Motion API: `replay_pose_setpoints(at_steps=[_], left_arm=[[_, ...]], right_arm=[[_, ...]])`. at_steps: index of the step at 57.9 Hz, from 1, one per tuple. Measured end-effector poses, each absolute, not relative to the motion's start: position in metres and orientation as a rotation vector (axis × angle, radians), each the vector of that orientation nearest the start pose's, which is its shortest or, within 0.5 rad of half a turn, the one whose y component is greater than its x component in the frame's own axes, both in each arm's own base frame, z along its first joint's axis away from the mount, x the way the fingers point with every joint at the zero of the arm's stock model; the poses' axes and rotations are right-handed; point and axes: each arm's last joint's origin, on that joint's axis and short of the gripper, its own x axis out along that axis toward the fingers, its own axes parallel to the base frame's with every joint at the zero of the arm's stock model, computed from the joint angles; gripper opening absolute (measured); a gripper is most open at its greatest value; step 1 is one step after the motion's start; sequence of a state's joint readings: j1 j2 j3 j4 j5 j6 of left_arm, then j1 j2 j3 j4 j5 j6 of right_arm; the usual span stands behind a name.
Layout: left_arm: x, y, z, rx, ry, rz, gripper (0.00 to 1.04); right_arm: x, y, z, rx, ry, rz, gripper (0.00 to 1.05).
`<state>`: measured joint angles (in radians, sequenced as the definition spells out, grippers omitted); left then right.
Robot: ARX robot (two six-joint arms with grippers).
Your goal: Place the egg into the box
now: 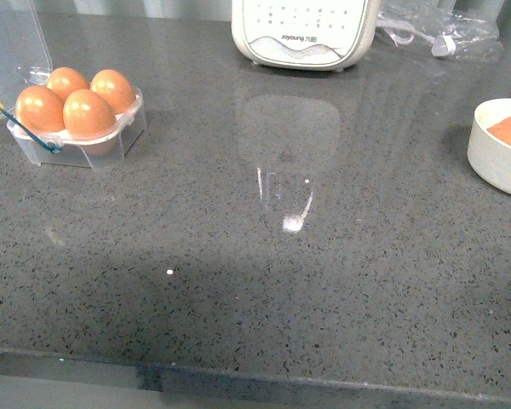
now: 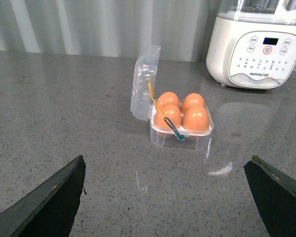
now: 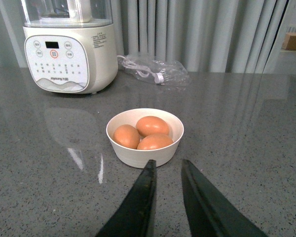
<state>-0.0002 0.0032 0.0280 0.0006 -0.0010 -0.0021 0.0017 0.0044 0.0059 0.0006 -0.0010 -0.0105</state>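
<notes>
A small clear plastic four-cell egg carton (image 1: 111, 143) stood at the far left of the grey speckled stone desk (image 1: 238, 298), its hinged clear lid (image 2: 145, 81) raised upright and a blue-and-yellow wire tie (image 2: 173, 129) draped over its front. Smooth orange-brown eggs (image 1: 88, 112) filled all four cells; which one was the task's egg could not be told. Well apart, at the right edge, a round white bowl (image 1: 494, 162) held three more brown eggs (image 3: 152, 125). A white Joyoung kitchen appliance (image 1: 302, 34) sat at the back. The left gripper (image 2: 166, 160) was spread wide and empty, facing the carton. The right gripper (image 3: 167, 163) hung just before the bowl, its fingers drawn nearly together, clasping nothing.
</notes>
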Motion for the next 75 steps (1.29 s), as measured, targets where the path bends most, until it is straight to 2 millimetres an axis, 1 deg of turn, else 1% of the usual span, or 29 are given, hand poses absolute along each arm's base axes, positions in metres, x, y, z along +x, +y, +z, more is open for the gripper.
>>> replay_pose_setpoints(at_steps=[1, 4, 9, 13, 22, 24, 27, 32, 68, 71, 72, 75], left_arm=[[0.0961, 0.0000, 0.1729, -0.002, -0.025, 0.001, 0.98], [0.0961, 0.0000, 0.1729, -0.002, -0.025, 0.000, 0.98], [0.0961, 0.0000, 0.1729, -0.002, -0.025, 0.000, 0.98], [0.0961, 0.0000, 0.1729, -0.002, -0.025, 0.001, 0.98], [0.0961, 0.0000, 0.1729, -0.002, -0.025, 0.000, 0.98], [0.0961, 0.0000, 0.1729, -0.002, -0.025, 0.000, 0.98], [0.0961, 0.0000, 0.1729, -0.002, -0.025, 0.001, 0.98], [0.0961, 0.0000, 0.1729, -0.002, -0.025, 0.000, 0.98], [0.0961, 0.0000, 0.1729, -0.002, -0.025, 0.001, 0.98], [0.0967, 0.0005, 0.1709, -0.024, 0.075, 0.051, 0.98], [0.0970, 0.0009, 0.1695, -0.031, 0.148, 0.075, 0.98], [0.0977, 0.0016, 0.1682, -0.037, 0.281, 0.103, 0.98]], right_arm=[[0.0976, 0.0002, 0.1652, -0.010, -0.002, 0.003, 0.25], [0.0976, 0.0001, 0.1652, -0.010, -0.002, 0.002, 0.36], [0.0976, 0.0002, 0.1652, -0.010, -0.002, 0.002, 0.48], [0.0976, 0.0002, 0.1652, -0.010, -0.002, 0.003, 0.62], [0.0976, 0.0002, 0.1652, -0.010, -0.002, 0.002, 0.85], [0.0976, 0.0002, 0.1652, -0.010, -0.002, 0.002, 0.93], [0.0976, 0.0002, 0.1652, -0.010, -0.002, 0.002, 0.99], [0.0976, 0.0002, 0.1652, -0.010, -0.002, 0.002, 0.97], [0.0976, 0.0002, 0.1652, -0.010, -0.002, 0.002, 0.97], [0.0976, 0.0002, 0.1652, -0.010, -0.002, 0.002, 0.97], [0.0976, 0.0002, 0.1652, -0.010, -0.002, 0.002, 0.97], [0.0976, 0.0002, 0.1652, -0.010, -0.002, 0.002, 0.97]])
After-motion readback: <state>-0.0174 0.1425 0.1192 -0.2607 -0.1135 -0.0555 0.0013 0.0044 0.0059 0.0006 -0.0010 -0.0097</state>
